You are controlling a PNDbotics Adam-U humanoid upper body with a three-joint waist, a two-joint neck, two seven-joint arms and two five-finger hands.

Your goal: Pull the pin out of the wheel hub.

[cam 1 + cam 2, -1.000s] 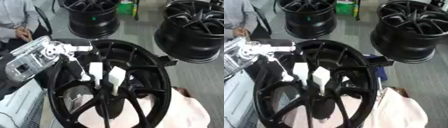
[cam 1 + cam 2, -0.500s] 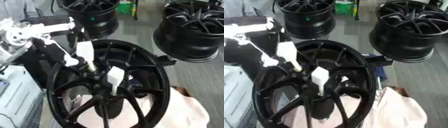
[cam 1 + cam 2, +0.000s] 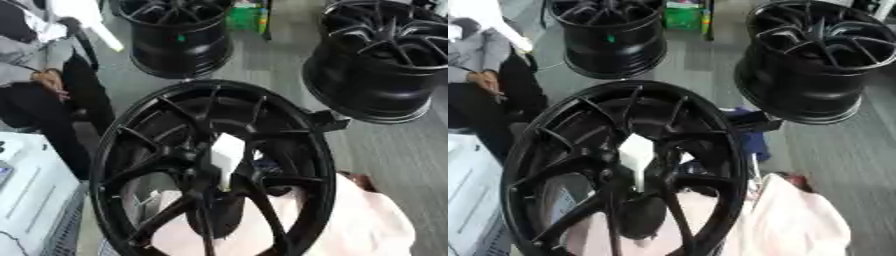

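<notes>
The left hand shows only as a white blur at the upper-left; its fingers can't be made out. Well below it, a white pin stands in the hub.

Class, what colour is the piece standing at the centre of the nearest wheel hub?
White, the pin against the black wheel hub; left eye view shows it best.

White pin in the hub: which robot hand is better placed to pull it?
Left, probably. The white pin stands in the wheel hub, and the only likely robot part in view is a blurred white shape at the upper left, the left arm's side. The right hand shows nowhere.
</notes>
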